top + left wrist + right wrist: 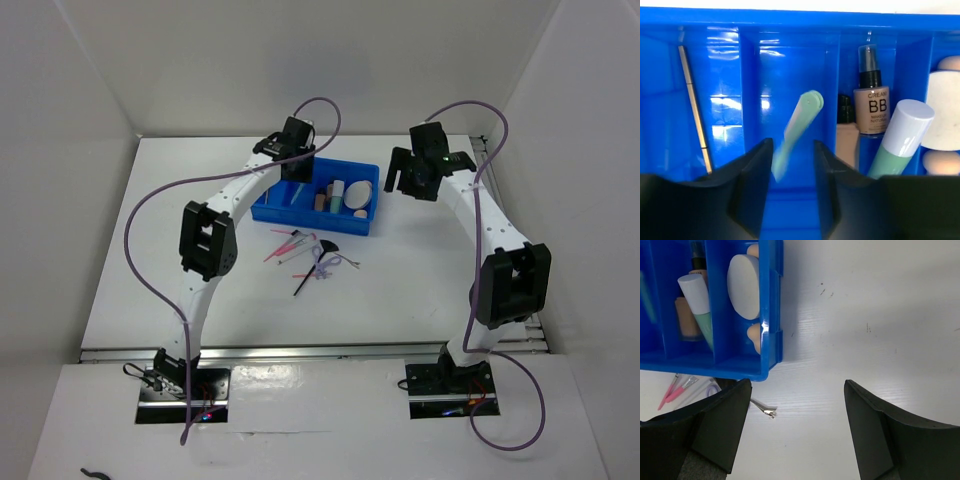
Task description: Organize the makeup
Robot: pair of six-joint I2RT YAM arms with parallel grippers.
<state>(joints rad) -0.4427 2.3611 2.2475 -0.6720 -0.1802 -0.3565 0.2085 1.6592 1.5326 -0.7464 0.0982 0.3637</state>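
Note:
My left gripper (294,168) hangs over the left part of the blue tray (275,212), its jaws open (793,150). A pale mint-green stick (801,119) lies tilted and blurred in the compartment between the jaws, its lower end by the left finger (757,175). Further right in the tray are a BB bottle (871,107), a second beige bottle (846,140), the mint-green tube (895,142), the cream puff (945,115) and a peach sponge (941,162). Pink sticks (288,247) and a black brush (318,262) lie on the table. My right gripper (418,176) is open and empty (796,390) right of the tray.
A thin gold stick (692,110) lies in the tray's left compartment. A small metal clip (765,411) lies on the white table near the tray's corner (771,365). White walls close in the table on three sides.

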